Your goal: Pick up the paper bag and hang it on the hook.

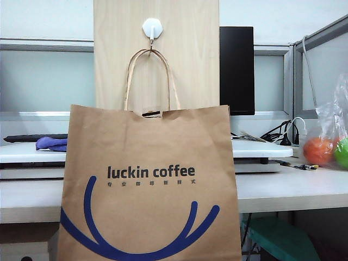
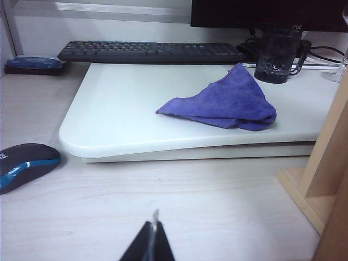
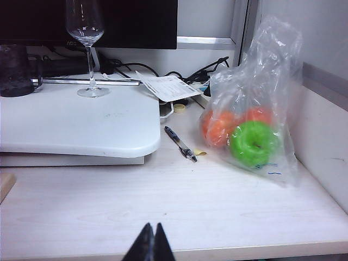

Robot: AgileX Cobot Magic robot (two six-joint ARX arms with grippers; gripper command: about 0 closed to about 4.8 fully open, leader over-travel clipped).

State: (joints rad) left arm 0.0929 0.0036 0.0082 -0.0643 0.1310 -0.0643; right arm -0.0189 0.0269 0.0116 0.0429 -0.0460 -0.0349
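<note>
Against wooden board (image 1: 190,54): paper bag (image 1: 149,185) hanging by handle from hook (image 1: 152,27), task seemingly complete, left gripper (image 2: 155,239) and right gripper (image 3: 154,239) pinched closed, empty, low over desk (image 3: 179,201).

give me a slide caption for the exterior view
Paper bag hanging by its handles from the hook on the wooden board, no gripper in sight.

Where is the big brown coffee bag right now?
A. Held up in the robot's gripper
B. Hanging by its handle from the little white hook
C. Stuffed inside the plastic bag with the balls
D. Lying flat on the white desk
B: the paper bag dangles with its handle looped over the hook on the wooden board, while the left gripper and right gripper sit shut and empty over the desk.
</note>
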